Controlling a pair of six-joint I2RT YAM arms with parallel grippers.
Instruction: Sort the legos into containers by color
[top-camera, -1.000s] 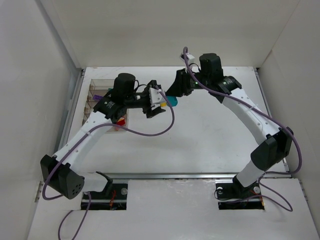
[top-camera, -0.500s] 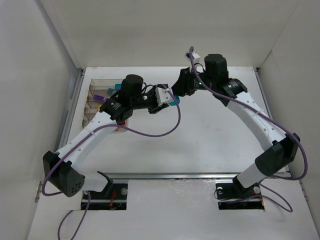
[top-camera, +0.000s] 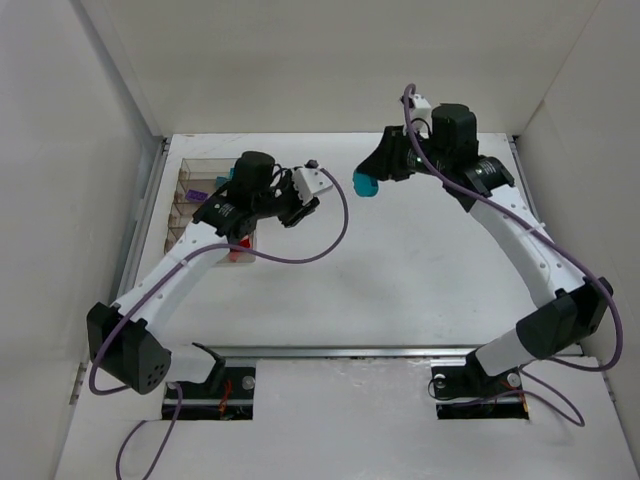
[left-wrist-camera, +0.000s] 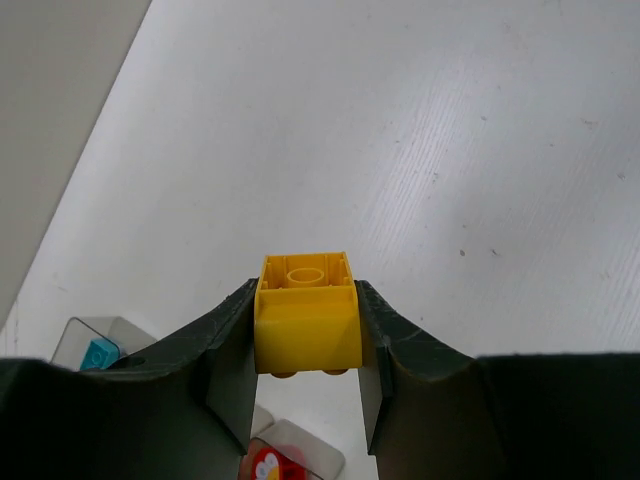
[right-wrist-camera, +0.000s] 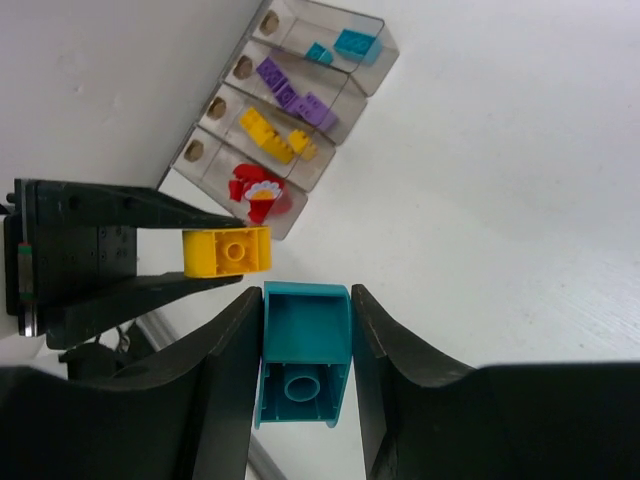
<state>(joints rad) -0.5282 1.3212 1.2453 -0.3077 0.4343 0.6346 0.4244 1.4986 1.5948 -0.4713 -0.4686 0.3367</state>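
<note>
Left gripper (left-wrist-camera: 305, 297), clamped on the yellow brick (left-wrist-camera: 307, 325), has pulled back toward the organizer (right-wrist-camera: 240, 68) at the left edge of the desk (top-camera: 400, 270). Right gripper (right-wrist-camera: 305, 300), pinching the teal brick (right-wrist-camera: 305, 350), parts toward the back edge. Drop-offs look next.

A robotics lab test cell: bare white panel walls (top-camera: 70, 150) box in a white table (top-camera: 400, 285) trailed with purple cables (top-camera: 344, 218).

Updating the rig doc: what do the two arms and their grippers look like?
Both match. The left arm and right arm have white links, black rounded joint housings and black bases. A thin purple cable loops loosely along each arm. The left gripper and right gripper have matte black fingers, curved outside and flat inside. I see small white labels on the black wrist sections.
</note>
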